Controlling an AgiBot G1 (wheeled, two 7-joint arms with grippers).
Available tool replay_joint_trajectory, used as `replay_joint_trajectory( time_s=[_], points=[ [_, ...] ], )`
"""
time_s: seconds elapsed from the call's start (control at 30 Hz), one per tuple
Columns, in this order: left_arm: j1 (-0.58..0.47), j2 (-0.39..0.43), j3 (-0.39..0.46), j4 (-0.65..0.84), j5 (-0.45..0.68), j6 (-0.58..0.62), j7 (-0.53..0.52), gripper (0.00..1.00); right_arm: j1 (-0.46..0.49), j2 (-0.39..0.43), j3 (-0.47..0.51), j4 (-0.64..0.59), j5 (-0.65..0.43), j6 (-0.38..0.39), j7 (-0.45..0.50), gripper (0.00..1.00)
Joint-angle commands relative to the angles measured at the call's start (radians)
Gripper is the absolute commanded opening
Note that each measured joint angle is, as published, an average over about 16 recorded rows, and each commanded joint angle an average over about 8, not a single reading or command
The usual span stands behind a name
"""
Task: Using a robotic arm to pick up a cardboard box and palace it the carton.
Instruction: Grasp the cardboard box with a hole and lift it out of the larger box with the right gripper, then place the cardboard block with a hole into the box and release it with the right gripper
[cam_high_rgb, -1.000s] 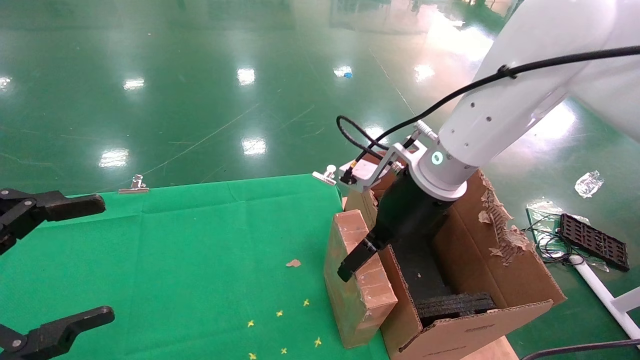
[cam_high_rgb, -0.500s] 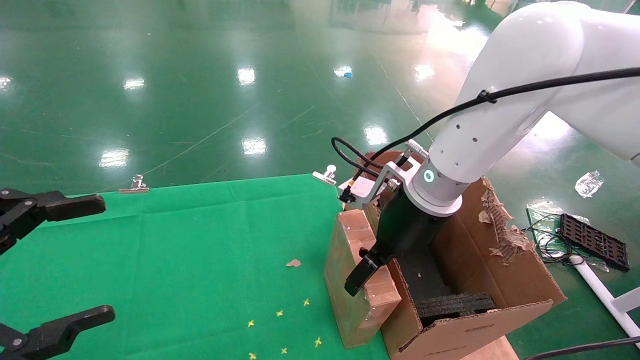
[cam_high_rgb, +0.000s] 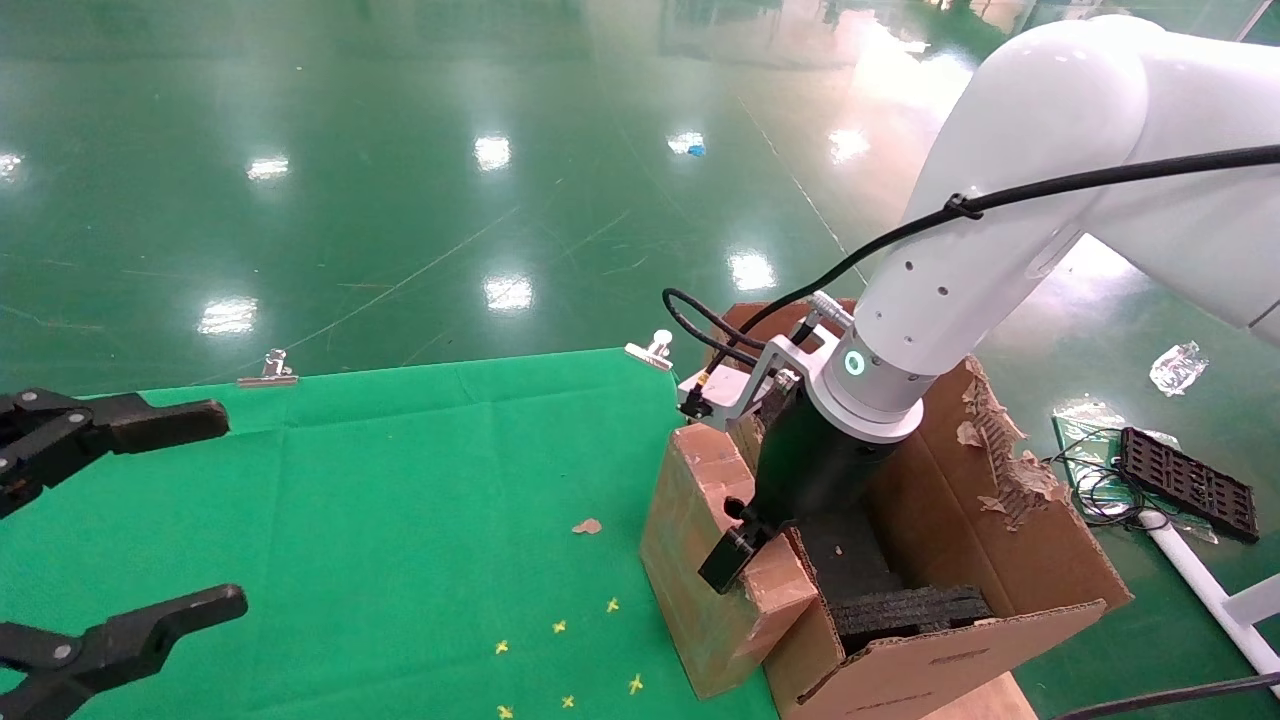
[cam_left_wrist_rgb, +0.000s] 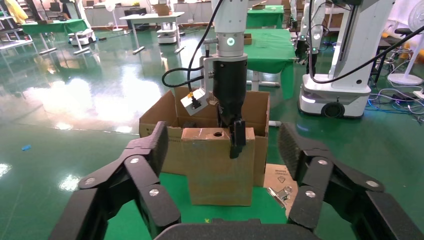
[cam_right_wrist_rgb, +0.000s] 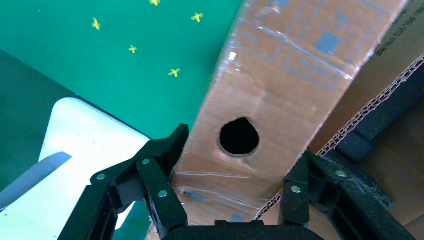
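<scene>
The right end effector (cam_high_rgb: 745, 535) is closed on the top end of the box (cam_high_rgb: 700, 560): in the right wrist view one finger (cam_right_wrist_rgb: 155, 170) presses one face and the other sits on the opposite face, down in the gap beside the carton wall, with the round hole (cam_right_wrist_rgb: 239, 136) between them. The box stands on end at the table (cam_high_rgb: 350, 520) edge, leaning slightly, its base apparently on the green cloth and its side touching the carton (cam_high_rgb: 1000, 520) wall. The white arm (cam_high_rgb: 1000, 230) reaches down from above the carton, its cable looping past the wrist.

The grip looks shallow, taken only near the top, so the box could swing or slip out once lifted, since most of it hangs below the fingers. The finger wedged against the carton wall might drag that wall or snag its corrugated edge on the way up. The lift must also clear the wall's rim before moving across; too low, and the box bottom would catch and tip. Black foam (cam_high_rgb: 905, 607) inside leaves limited room to set it down.

The left end effector (cam_high_rgb: 110, 530) hovers open over the table, well apart.
</scene>
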Motion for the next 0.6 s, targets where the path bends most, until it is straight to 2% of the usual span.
replay_joint_trajectory(
  time_s=[0.03, 0.37, 0.6],
  points=[
    [0.000, 0.000, 0.000, 0.000, 0.000, 0.000, 0.000, 0.00, -0.002, 0.000, -0.001, -0.001, 0.000, -0.001, 0.000, 0.00],
    [0.000, 0.000, 0.000, 0.000, 0.000, 0.000, 0.000, 0.00, 0.034, 0.019, 0.021, 0.003, -0.003, 0.016, -0.045, 0.00],
    [0.000, 0.000, 0.001, 0.000, 0.000, 0.000, 0.000, 0.00, 0.125, 0.135, 0.135, 0.017, 0.068, 0.119, -0.174, 0.00]
  ],
)
